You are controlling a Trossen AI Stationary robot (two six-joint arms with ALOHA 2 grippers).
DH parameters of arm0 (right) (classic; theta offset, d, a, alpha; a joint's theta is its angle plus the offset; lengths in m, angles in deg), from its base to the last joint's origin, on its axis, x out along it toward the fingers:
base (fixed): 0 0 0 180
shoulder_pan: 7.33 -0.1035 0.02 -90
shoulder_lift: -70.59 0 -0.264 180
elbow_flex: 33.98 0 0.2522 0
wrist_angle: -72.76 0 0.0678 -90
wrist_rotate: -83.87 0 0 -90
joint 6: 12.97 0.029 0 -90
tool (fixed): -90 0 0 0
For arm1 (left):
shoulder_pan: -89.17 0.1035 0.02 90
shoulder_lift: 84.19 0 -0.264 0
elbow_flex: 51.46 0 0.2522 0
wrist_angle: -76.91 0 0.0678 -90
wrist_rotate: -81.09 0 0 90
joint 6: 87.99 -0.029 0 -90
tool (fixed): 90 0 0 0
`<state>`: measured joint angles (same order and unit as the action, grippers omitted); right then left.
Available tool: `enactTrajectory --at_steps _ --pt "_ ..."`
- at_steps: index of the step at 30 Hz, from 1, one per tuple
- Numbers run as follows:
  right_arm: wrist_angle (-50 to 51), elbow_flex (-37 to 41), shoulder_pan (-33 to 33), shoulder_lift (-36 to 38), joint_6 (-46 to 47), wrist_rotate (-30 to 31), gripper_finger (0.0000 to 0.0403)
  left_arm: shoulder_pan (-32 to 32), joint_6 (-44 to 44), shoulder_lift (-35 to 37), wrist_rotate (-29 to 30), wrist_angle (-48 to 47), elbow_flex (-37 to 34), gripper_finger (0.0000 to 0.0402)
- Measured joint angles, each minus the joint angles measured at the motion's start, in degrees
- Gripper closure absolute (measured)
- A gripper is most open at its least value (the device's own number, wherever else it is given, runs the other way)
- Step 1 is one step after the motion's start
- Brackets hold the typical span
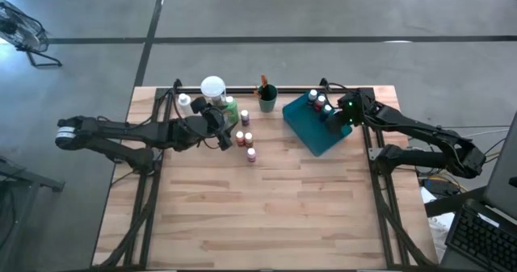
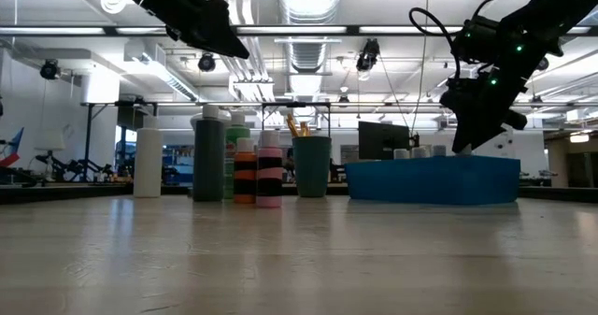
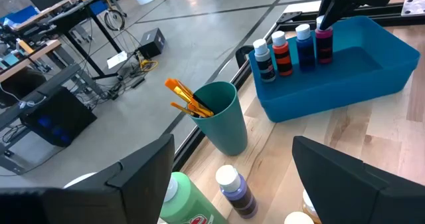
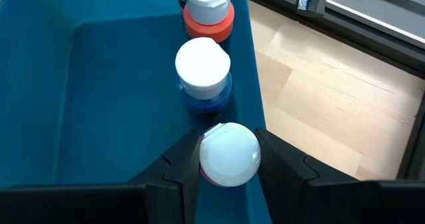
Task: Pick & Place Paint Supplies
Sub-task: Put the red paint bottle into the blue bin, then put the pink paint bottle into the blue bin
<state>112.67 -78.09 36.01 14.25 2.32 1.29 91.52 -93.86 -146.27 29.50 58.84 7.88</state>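
Right wrist view: a round, smooth white-capped pink paint bottle [image 4: 229, 154] stands inside the teal tray [image 4: 99, 104], gripped between my right gripper [image 4: 229, 159] fingers; my left gripper [image 3: 232, 177] hovers open over clustered bottles [image 1: 245, 139].

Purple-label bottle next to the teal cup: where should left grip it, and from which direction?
Grip the purple-label bottle around its white cap or the shoulder just below it, descending from above. It stands upright, with the big green bottle and the teal cup close beside it, so a side approach looks cramped. The left gripper is already open above it.
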Motion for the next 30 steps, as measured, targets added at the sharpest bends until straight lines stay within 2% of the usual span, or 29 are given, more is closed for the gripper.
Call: enactTrajectory --at_steps 5,10,13,24,30 --pt "0.0 0.0 0.0 0.0 0.4 0.0 0.0284 0.0 0.2 0.0 0.0 0.0 0.0 0.0092" --pt "0.3 0.1 0.0 0.0 0.8 0.0 0.0215 0.0 0.3 0.0 0.0 0.0 0.0 0.0092" --pt "0.2 0.1 0.0 0.0 0.8 0.0 0.0196 0.0 0.3 0.0 0.0 0.0 0.0 0.0092" --pt "0.0 0.1 0.0 0.2 0.1 -0.2 0.0199 0.0 0.3 0.0 0.0 0.0 0.0 0.0092" --pt "0.0 0.1 0.0 1.5 -0.4 -0.2 0.0173 0.0 0.3 0.0 0.0 0.0 0.0 0.0092"
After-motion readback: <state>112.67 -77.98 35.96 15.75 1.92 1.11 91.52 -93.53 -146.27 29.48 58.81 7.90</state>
